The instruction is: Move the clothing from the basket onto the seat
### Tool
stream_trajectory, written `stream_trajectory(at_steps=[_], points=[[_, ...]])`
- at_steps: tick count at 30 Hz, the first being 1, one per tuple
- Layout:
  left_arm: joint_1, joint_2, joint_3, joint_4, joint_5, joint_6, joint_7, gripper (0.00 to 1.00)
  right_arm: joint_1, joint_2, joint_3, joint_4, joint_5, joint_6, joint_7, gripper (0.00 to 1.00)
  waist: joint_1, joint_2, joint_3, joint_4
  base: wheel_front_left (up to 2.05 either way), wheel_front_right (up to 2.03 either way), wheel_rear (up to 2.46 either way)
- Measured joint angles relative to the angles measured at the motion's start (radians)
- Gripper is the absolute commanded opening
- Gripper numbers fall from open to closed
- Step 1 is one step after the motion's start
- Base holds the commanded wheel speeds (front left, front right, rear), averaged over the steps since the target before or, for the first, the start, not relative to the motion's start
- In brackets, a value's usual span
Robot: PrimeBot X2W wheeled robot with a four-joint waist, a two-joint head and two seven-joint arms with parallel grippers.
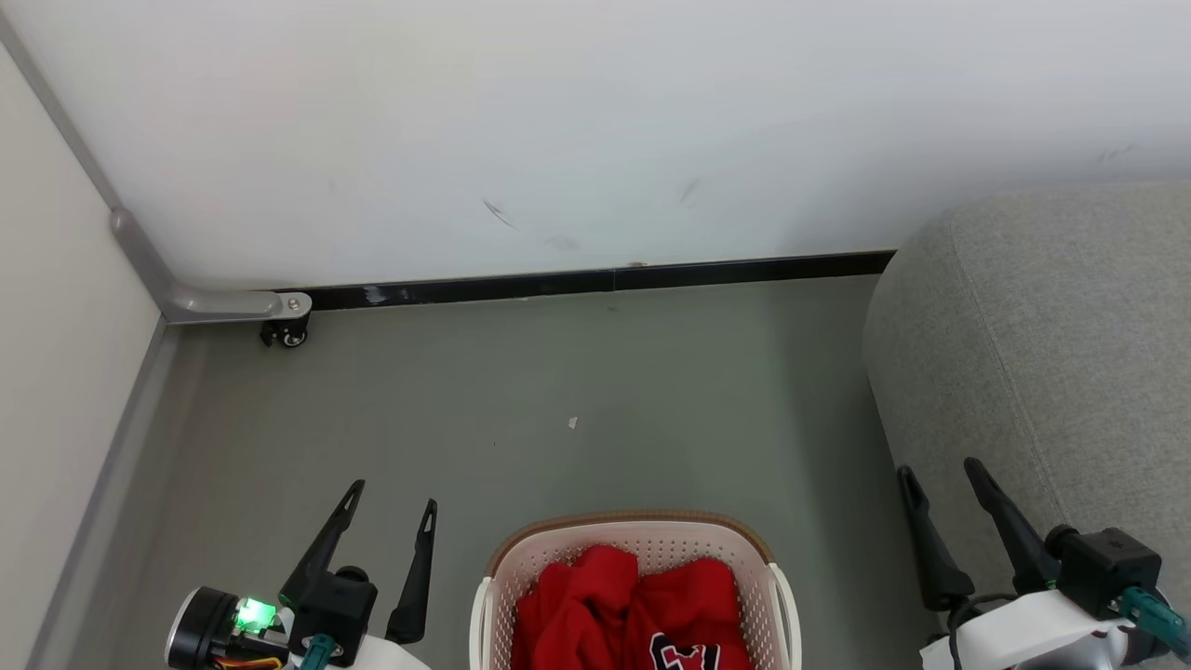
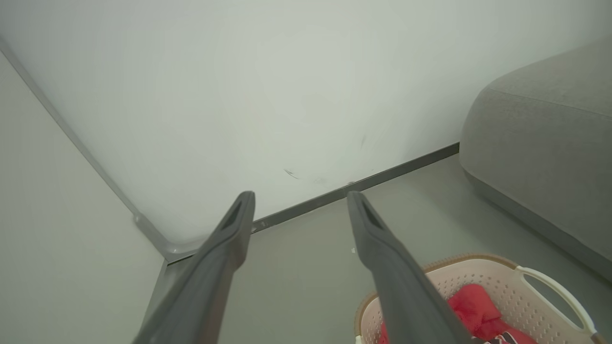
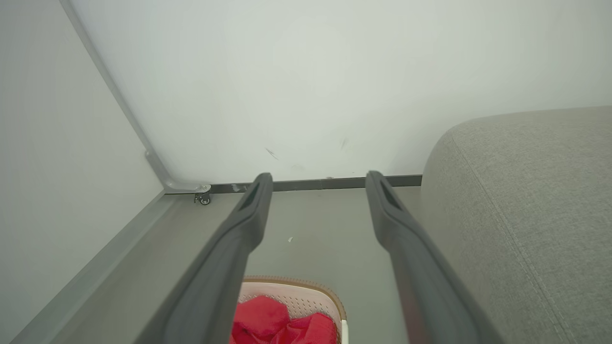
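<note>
Clothing: Two bright red soft pieces of clothing (image 1: 605, 596) are seen heaped together in the basket (image 1: 642, 518). Black-and-white lettering (image 1: 684, 654) is carried by the piece nearer the right gripper (image 1: 938, 467).
Basket: Cream-white plastic walls pierced with small holes are topped by a brown rim band, and a looped side handle is seen in the left wrist view. The basket is set on the grey floor (image 1: 605, 391) between the two grippers, back from their fingertips and level with the wrists.
Seat: The seat (image 1: 1051, 354), covered in light-grey woven fabric with a rounded padded edge, is found under and right of the right gripper.
Left gripper: The left gripper (image 1: 394, 494) is held above the floor, left of the basket. Its two dark fingers are spread apart with nothing between them and are pointed toward the white wall (image 1: 558, 121). A green light (image 1: 253, 614) is lit at its wrist.
Right gripper: The fingers are spread apart, nothing is held, and they are leaned leftward over the seat's left edge.
Hard to make out: The near half of the basket and clothing is cut off by the head view's lower edge, so the lettering cannot be read whole. In each wrist view part of the basket is covered by a finger. Whether the right gripper touches the seat cannot be told.
</note>
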Motion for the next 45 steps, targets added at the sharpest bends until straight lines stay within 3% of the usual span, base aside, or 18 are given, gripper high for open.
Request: stream_trajectory(at_steps=[22, 45], points=[[-0.124, 0.002, -0.082, 0.183, 0.061, -0.061, 0.000, 1.00, -0.001, 0.000, -0.020, -0.108, -0.002, 0.000, -0.010, 1.00, 0.0000, 0.0000, 0.121, -0.048, 0.00, 0.00, 0.00], [-0.278, 0.020, -0.125, 0.308, 0.115, -0.085, 0.000, 1.00, -0.096, 0.000, -0.026, -0.196, 0.009, 0.000, -0.019, 1.00, -0.0001, 0.0000, 0.348, -0.131, 0.00, 0.00, 0.00]])
